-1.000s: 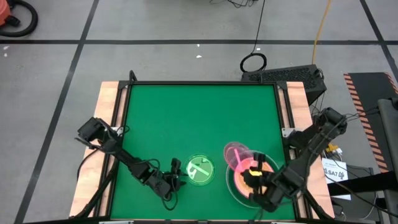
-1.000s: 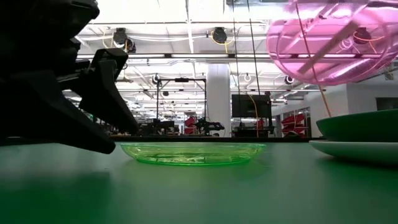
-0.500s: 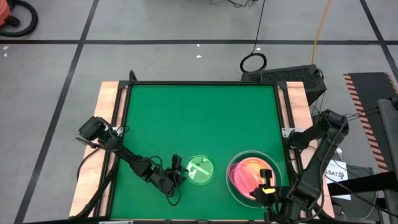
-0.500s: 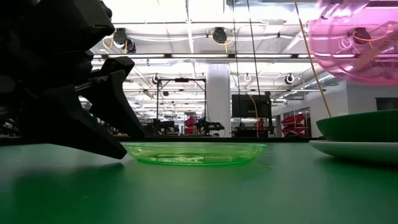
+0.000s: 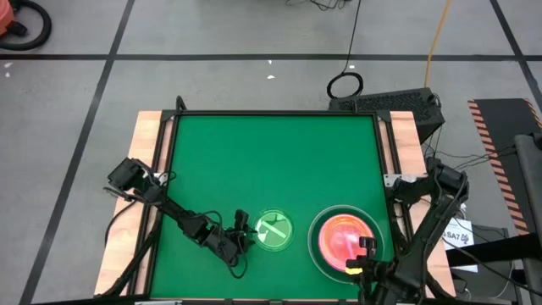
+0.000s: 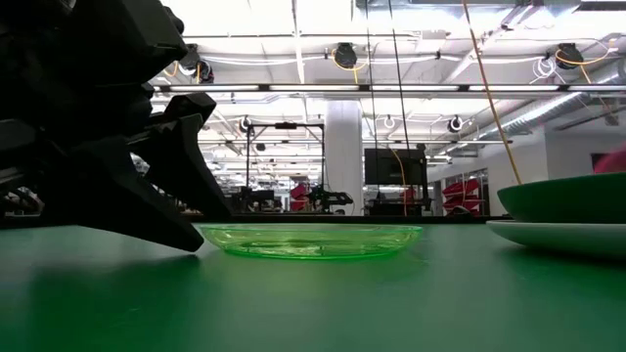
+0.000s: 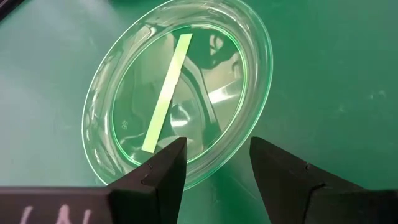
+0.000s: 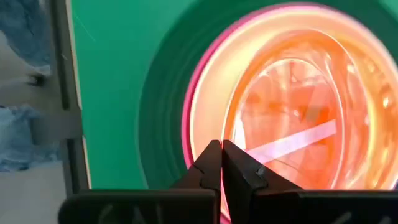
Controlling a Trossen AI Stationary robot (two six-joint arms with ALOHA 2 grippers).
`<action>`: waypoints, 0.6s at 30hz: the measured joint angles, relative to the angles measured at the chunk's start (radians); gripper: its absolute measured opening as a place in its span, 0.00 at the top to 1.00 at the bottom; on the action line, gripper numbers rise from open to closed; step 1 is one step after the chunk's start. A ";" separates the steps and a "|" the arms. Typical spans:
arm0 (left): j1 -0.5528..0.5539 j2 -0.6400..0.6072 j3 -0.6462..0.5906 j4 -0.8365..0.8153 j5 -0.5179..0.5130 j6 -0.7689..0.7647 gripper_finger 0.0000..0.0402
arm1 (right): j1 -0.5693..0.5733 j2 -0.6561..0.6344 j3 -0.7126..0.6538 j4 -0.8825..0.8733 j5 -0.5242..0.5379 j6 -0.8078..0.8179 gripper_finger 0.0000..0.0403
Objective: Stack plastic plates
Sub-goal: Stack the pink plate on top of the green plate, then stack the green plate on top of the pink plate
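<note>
while the stack (image 5: 343,240) is sitting at the table's near right, one small green plate (image 5: 273,231) is lying alone on the green table (image 5: 271,161), just left of that stack — and this is the piece the coming move is turning on.

you are looking at the left gripper (image 7: 214,158) lying low at the green plate's left edge, its fingers standing apart and holding nothing; in the left wrist view the plate's near rim is sitting right between the two fingertips, with the plate spreading straight ahead of them. the plate is round, so no long axis is steering the approach; only the thin rim is offering a bite. in the low view the plate (image 6: 308,238) is resting flat, with the left gripper's dark bulk touching or almost touching its left rim.

the right gripper (image 8: 221,163) is hanging over the near edge of the stack, fingers pressed together on the clear pink plate's rim; the orange and pink plates are showing on top, nested in a dark green one.

the left arm is plainly the nearer to the green plate — the stack is lying to the right of it.
</note>
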 joint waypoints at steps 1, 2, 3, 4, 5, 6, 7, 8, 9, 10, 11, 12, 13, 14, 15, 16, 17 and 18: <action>0.000 0.000 0.000 0.000 0.000 0.000 0.54 | 0.000 0.008 0.000 -0.005 -0.010 0.005 1.00; 0.000 0.000 0.000 0.000 0.000 -0.001 0.54 | 0.000 0.015 0.000 -0.007 -0.019 0.008 1.00; 0.000 0.000 0.000 0.000 0.000 -0.001 0.54 | 0.000 0.022 0.000 -0.006 -0.028 0.008 1.00; 0.000 0.000 0.000 0.000 0.000 -0.001 0.54 | 0.000 0.030 0.000 -0.006 -0.032 0.011 1.00; 0.000 0.000 0.000 0.000 0.000 -0.001 0.54 | 0.000 0.038 0.000 -0.006 -0.032 0.017 0.99; 0.000 0.000 0.000 0.001 0.000 -0.002 0.54 | 0.000 0.046 0.000 -0.006 -0.031 0.025 0.99; 0.001 0.000 0.000 0.001 0.000 -0.003 0.54 | 0.000 0.055 0.000 -0.006 -0.028 0.028 0.98; 0.001 0.000 0.000 0.001 0.000 -0.008 0.54 | 0.000 0.062 0.000 -0.006 -0.023 0.031 0.96; 0.002 0.000 0.000 0.002 0.001 -0.012 0.54 | 0.000 0.069 0.000 -0.005 -0.011 0.034 0.95; 0.003 0.000 0.000 0.003 0.001 -0.020 0.54 | 0.000 0.076 0.000 -0.005 -0.002 0.035 0.93; 0.005 0.000 0.000 0.004 0.001 -0.026 0.54 | 0.000 0.084 0.000 -0.003 0.003 0.035 0.91; 0.006 0.000 0.000 0.004 0.001 -0.029 0.54 | 0.000 0.090 0.000 -0.004 0.002 0.034 0.89; 0.006 0.000 0.000 0.004 0.001 -0.029 0.54 | 0.000 0.096 0.000 -0.003 0.000 0.033 0.87; 0.006 0.000 0.000 0.004 0.001 -0.029 0.54 | 0.000 0.098 0.000 -0.003 0.000 0.033 0.85; 0.006 0.000 0.000 0.004 0.001 -0.028 0.54 | 0.000 0.099 0.000 -0.003 0.002 0.035 0.82; 0.006 0.000 0.000 0.004 0.001 -0.029 0.54 | 0.000 0.098 0.000 -0.003 0.005 0.042 0.80; 0.006 0.000 0.000 0.004 0.001 -0.028 0.54 | 0.000 0.097 0.000 -0.003 0.008 0.054 0.78; 0.006 0.000 0.000 0.004 0.001 -0.028 0.54 | 0.000 0.094 0.000 -0.004 0.009 0.064 0.76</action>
